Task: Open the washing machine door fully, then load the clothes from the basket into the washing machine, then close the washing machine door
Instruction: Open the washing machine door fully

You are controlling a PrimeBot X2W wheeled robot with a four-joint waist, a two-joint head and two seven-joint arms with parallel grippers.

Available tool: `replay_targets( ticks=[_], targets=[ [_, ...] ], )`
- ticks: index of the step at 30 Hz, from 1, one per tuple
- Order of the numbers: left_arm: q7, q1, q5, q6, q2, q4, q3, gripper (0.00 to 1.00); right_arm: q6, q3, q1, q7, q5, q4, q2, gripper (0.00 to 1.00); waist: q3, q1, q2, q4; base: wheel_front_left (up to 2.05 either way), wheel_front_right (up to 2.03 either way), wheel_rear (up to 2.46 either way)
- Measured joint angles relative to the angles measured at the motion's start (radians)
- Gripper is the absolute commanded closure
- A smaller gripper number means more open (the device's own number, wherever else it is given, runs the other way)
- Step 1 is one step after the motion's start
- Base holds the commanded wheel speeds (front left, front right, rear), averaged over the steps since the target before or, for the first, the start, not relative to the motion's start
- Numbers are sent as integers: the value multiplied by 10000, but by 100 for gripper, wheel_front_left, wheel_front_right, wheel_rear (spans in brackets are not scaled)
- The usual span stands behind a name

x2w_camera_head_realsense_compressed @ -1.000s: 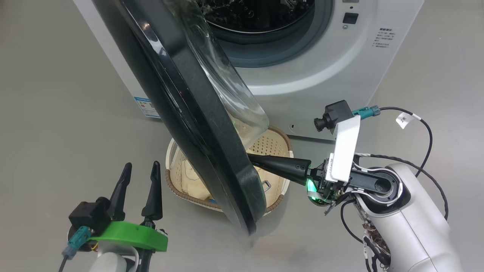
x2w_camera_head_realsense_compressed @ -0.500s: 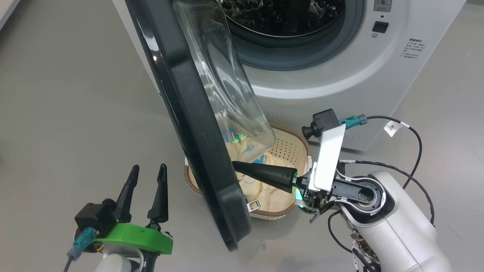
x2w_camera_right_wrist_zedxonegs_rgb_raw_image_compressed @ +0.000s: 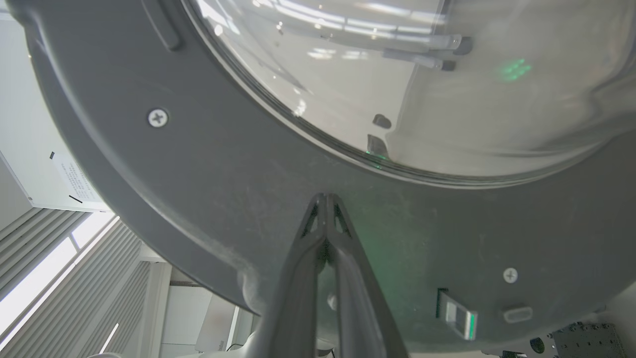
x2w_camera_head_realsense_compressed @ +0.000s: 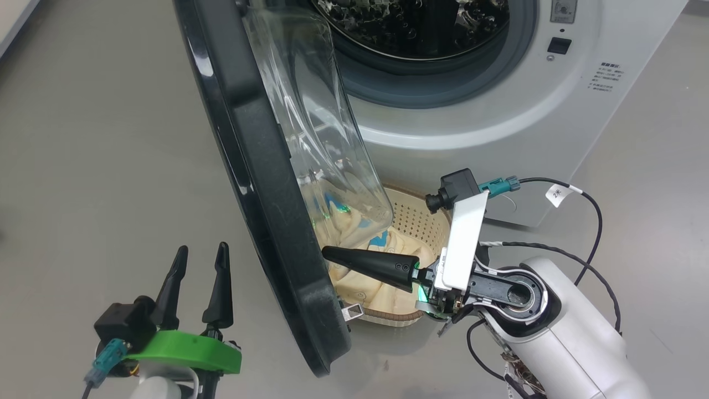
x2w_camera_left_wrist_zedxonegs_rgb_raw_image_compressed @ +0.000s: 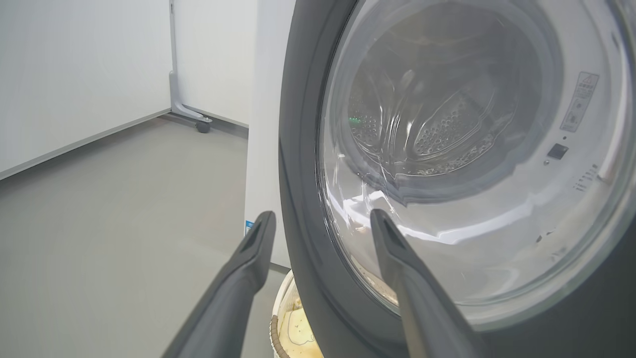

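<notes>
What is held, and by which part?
Nothing. The shut right end effector touches the washing machine door on its inner rim; the left end effector is open, empty.

A smooth grey floor (x2w_camera_head_realsense_compressed: 83, 138) spreads all round, matt and even, with a pale strip (x2w_camera_head_realsense_compressed: 12, 22) crossing its far left corner in the head view. In the left wrist view the floor runs back to a white wall (x2w_camera_left_wrist_zedxonegs_rgb_raw_image_compressed: 74, 59) edged by a grey skirting board (x2w_camera_left_wrist_zedxonegs_rgb_raw_image_compressed: 84, 140). Beside that wall stands a white panel (x2w_camera_left_wrist_zedxonegs_rgb_raw_image_compressed: 213, 54) on a grey metal foot (x2w_camera_left_wrist_zedxonegs_rgb_raw_image_compressed: 186, 107) ending in a small dark caster (x2w_camera_left_wrist_zedxonegs_rgb_raw_image_compressed: 202, 127) that rests on the floor. In the right wrist view a grey slatted ceiling shows bright strip lights between its slats, and a white printed sheet (x2w_camera_right_wrist_zedxonegs_rgb_raw_image_compressed: 74, 180) hangs on a pale surface just beside it
</notes>
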Motion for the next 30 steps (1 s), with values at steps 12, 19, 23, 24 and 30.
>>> replay_targets(
  ticks=[12, 19, 23, 24, 30],
  targets=[
    [0, 220, 268, 0, 2, 142, 665, 0, 0, -56, -36, -476, -219, -159, 48, 95, -352, 0, 0, -521, 0, 0, 0],
    [0, 419, 562, 0, 0, 182, 1014, 0, 0, -385, 2, -849, -769, -422, 25, 0, -642, 0, 0, -893, 0, 0, 0],
    [0, 589, 593, 0, 2, 211, 1172, 0, 0, -587, 29, -1262, -1369, -826, -303, 0, -808, 0, 0, -1105, 0, 0, 0],
    [0, 614, 627, 0, 2, 224, 1214, 0, 0, -650, 42, -1409, -1599, -934, -453, 0, -854, 0, 0, -1154, 0, 0, 0],
    [0, 802, 738, 0, 2, 222, 1450, 0, 0, -796, 100, -2153, -2673, -1569, -1195, 0, -1062, 0, 0, -1464, 0, 0, 0]
  ],
)
